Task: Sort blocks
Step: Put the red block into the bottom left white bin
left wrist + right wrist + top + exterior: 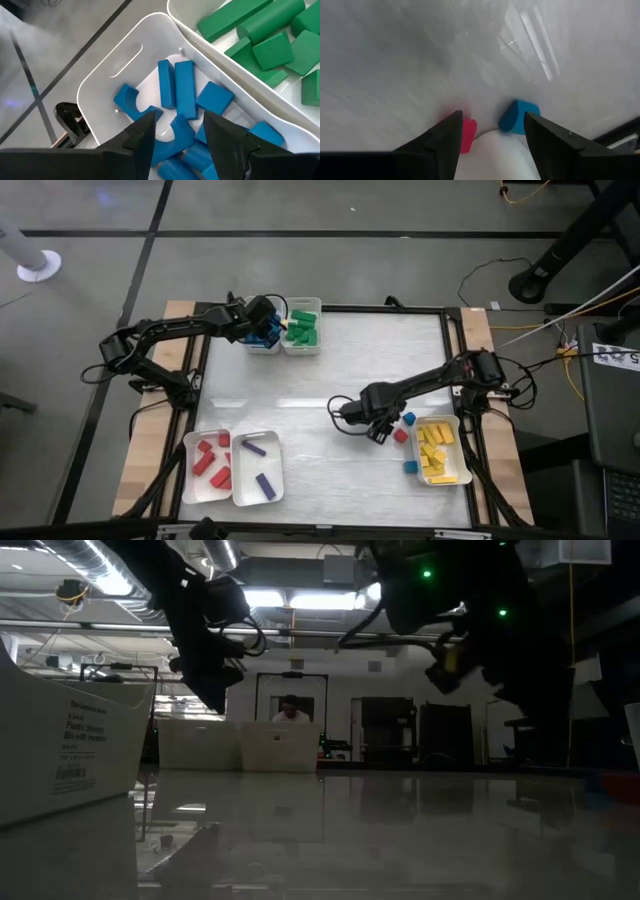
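Both pairs of jaws stand apart with nothing held. Our left gripper (175,137) hangs over the tray of blue blocks (184,95), its fingers parted above the heap; the tray of green blocks (272,47) lies just beside it. Our right gripper (492,135) hovers low over the table (340,370), fingers spread; a red block (468,135) and a blue block (519,117) lie on the table just ahead of its fingertips, near the tray of yellow blocks (436,450).
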Controlling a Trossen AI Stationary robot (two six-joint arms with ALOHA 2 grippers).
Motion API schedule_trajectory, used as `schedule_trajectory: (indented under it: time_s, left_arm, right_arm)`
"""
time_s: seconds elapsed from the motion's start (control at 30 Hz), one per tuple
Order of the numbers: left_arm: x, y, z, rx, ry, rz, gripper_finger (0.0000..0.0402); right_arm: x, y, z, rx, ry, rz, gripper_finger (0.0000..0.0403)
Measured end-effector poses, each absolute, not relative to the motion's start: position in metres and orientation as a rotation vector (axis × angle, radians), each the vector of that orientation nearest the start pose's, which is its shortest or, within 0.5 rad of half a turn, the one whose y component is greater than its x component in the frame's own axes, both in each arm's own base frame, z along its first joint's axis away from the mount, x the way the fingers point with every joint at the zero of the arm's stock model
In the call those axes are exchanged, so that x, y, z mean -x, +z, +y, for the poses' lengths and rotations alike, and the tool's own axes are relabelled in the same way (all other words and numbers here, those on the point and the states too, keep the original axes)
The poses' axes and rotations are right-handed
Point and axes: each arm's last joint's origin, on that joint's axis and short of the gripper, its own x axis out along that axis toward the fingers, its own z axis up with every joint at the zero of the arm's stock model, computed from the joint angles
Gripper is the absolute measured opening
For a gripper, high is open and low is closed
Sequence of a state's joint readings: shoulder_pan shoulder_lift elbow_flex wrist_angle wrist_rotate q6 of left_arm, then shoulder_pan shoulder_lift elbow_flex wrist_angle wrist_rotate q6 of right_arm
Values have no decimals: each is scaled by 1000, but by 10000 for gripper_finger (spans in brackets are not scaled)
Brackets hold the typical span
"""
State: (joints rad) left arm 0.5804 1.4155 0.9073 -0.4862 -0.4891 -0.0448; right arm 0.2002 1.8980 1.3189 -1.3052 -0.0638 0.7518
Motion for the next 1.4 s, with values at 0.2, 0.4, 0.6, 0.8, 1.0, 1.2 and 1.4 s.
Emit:
schedule_trajectory:
  time_s: [0.2, 0.4, 0.6, 0.8, 1.0, 1.2, 1.4]
  left_arm:
    - [-221, 219, 161, 84, 999, 1017, 155]
    - [-221, 219, 161, 84, 999, 1017, 155]
    - [-221, 219, 161, 84, 1000, 1017, 155]
    - [-221, 219, 161, 84, 999, 1018, 155]
    - [-221, 219, 161, 84, 999, 1018, 155]
    - [-221, 219, 161, 84, 999, 1018, 155]
    - [-221, 219, 161, 66, 988, 1029, 155]
  right_arm:
    - [-297, 168, 80, -437, -554, 1858, 211]
    - [-293, 152, 93, -481, -495, 1836, 211]
    - [-289, 148, 90, -454, -578, 1815, 211]
    - [-289, 148, 90, -479, -566, 1831, 211]
    - [-284, 150, 89, -509, -648, 1866, 211]
    - [-282, 151, 89, -527, -702, 1873, 211]
    - [-283, 150, 91, -558, -684, 1875, 211]
